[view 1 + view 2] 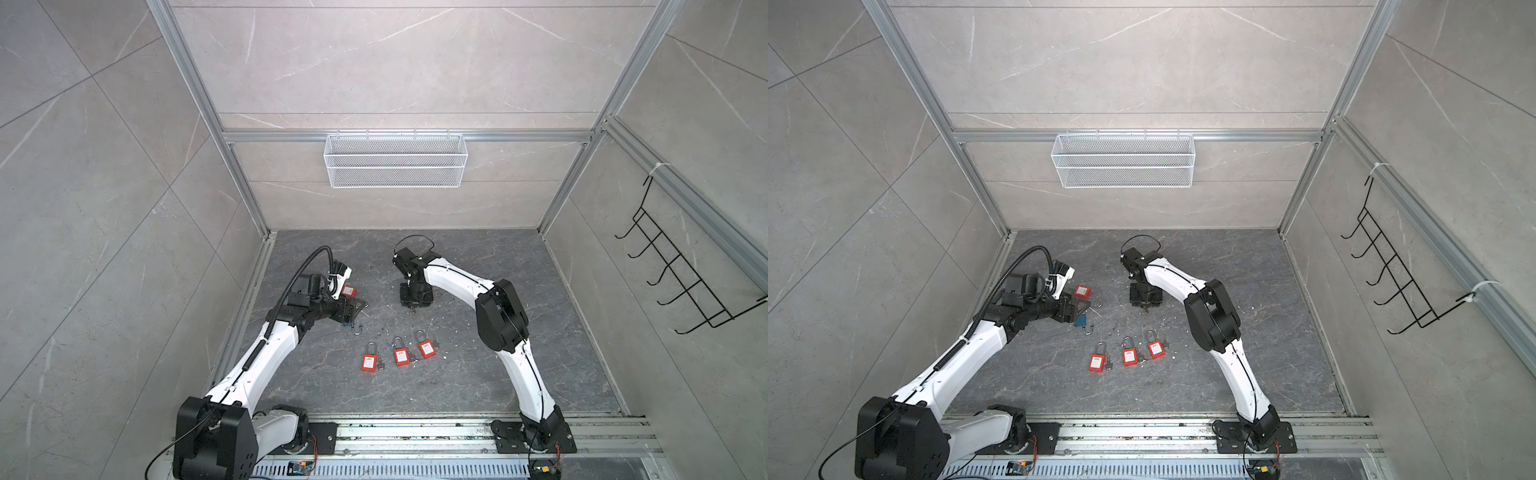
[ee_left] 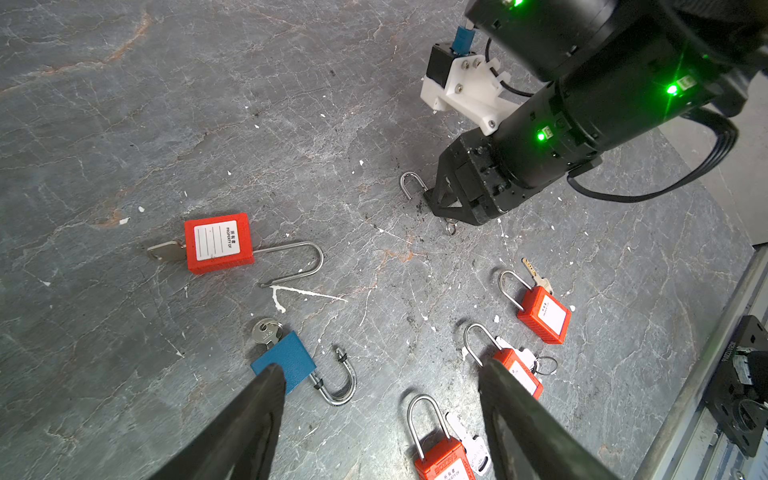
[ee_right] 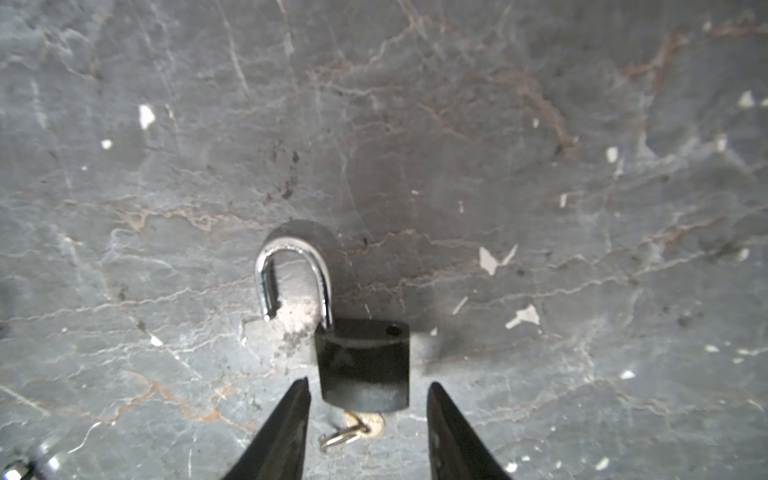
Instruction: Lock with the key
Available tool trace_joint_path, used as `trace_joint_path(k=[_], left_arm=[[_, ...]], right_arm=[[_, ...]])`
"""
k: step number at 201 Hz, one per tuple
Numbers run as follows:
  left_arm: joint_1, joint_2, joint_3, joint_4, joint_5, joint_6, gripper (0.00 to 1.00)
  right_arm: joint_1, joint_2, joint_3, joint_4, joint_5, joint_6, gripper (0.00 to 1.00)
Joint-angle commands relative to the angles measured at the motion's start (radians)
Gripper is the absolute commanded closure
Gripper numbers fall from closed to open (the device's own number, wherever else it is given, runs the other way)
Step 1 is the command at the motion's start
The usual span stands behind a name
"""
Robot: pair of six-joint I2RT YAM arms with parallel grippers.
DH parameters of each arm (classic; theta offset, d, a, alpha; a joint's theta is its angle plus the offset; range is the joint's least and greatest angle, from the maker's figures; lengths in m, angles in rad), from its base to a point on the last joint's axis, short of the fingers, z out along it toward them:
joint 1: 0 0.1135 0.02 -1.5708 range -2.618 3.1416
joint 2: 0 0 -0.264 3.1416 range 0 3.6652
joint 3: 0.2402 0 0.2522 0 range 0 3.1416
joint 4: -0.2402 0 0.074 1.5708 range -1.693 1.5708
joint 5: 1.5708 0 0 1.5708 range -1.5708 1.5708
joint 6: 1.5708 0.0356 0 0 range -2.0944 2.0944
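Grasp approach: your right gripper (image 3: 369, 382), jaws half-open, empty, straddles black padlock (image 3: 363, 365) on table (image 3: 540, 187), shackle (image 3: 291, 266) open, key (image 3: 371, 424) in base; left gripper (image 2: 382, 365) wide, empty. Next, probably: close on body, push shackle home.

Glossy metal shackle (image 3: 326, 286) on matt black padlock (image 3: 363, 365), veined stone-look tabletop (image 3: 540, 199)

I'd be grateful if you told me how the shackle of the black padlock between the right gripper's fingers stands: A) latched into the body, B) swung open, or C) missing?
B: in the right wrist view the black padlock has its shackle with the free end hanging clear of the body.
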Motion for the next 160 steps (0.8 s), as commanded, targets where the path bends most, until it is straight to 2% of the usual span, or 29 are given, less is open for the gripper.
trace_joint_path(k=[1, 60, 75, 97, 110, 131, 160], left_arm=[[0.003, 0.008, 0.028, 0.022, 0.035, 0.006, 0.24], [0.004, 0.011, 0.028, 0.016, 0.035, 0.007, 0.24], [0.003, 0.013, 0.029, 0.017, 0.037, 0.008, 0.24], [0.002, 0.014, 0.030, 0.014, 0.039, 0.006, 0.24], [0.002, 0.016, 0.030, 0.015, 0.039, 0.006, 0.24], [0.004, 0.016, 0.033, 0.013, 0.039, 0.006, 0.24], [0.002, 0.018, 0.036, 0.010, 0.040, 0.008, 0.24]], right_arm=[[0.014, 0.046, 0.049, -0.046, 0.032, 0.013, 0.54], [0.023, 0.072, 0.081, -0.072, 0.043, -0.004, 0.65], [0.023, 0.079, 0.086, -0.078, 0.042, -0.007, 0.65], [0.022, 0.096, 0.112, -0.108, 0.062, -0.003, 0.56], [0.022, 0.105, 0.128, -0.119, 0.067, 0.000, 0.54], [0.022, 0.121, 0.156, -0.130, 0.074, 0.004, 0.54], [0.024, 0.142, 0.193, -0.147, 0.069, -0.003, 0.59]])
